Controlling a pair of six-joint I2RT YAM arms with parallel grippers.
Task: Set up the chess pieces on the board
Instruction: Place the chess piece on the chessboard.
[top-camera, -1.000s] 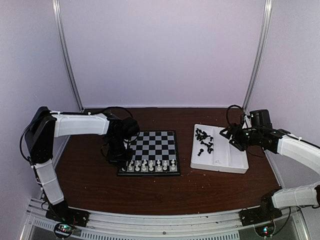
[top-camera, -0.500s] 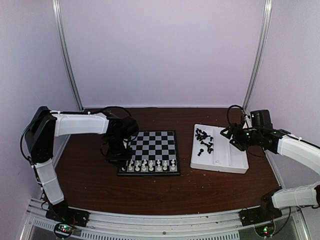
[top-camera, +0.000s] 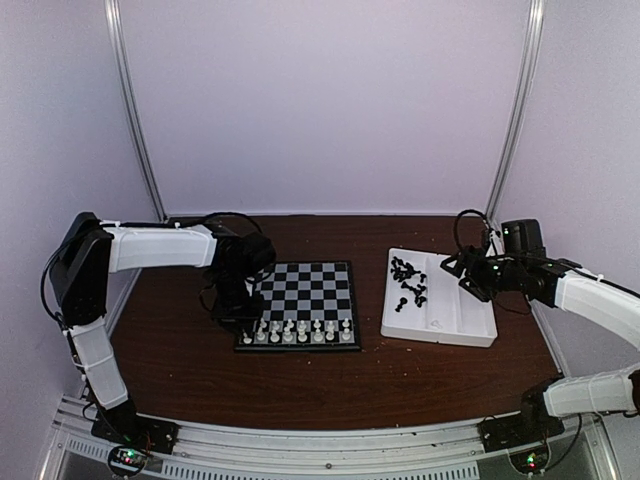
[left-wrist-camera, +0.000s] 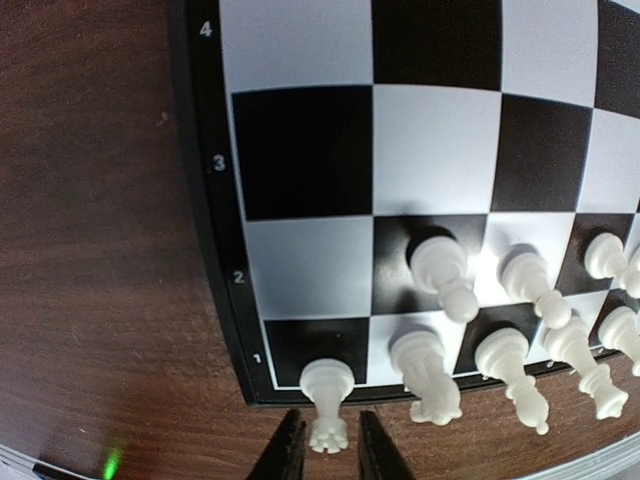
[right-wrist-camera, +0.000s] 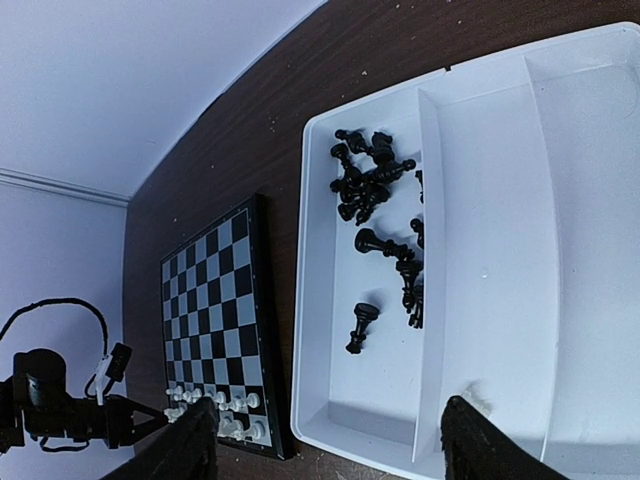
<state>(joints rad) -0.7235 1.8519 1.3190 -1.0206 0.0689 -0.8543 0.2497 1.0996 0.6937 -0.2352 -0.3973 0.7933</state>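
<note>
Only wrist views show left gripper (left-wrist-camera: 330, 420) seemingly loosely flanking rook (left-wrist-camera: 326, 384), right gripper (right-wrist-camera: 330, 405) wide.

On the table (top-camera: 180, 370), left of centre, the board (top-camera: 315, 280); to its right, a narrow gap away, a divided tray (top-camera: 470, 318). On the board's two nearest rows, side by side, the chess pieces (top-camera: 300, 332). In the tray's compartment nearest the board, more loose pieces (top-camera: 408, 275): most bunched toward the far end, a few strung along the divider, one apart nearer the front. At the board's near left corner, the left gripper (left-wrist-camera: 330, 420), one finger on each side of the corner piece (left-wrist-camera: 326, 382). Above the tray's far right part, the right gripper (right-wrist-camera: 328, 410), facing across the tray toward the board.
</note>
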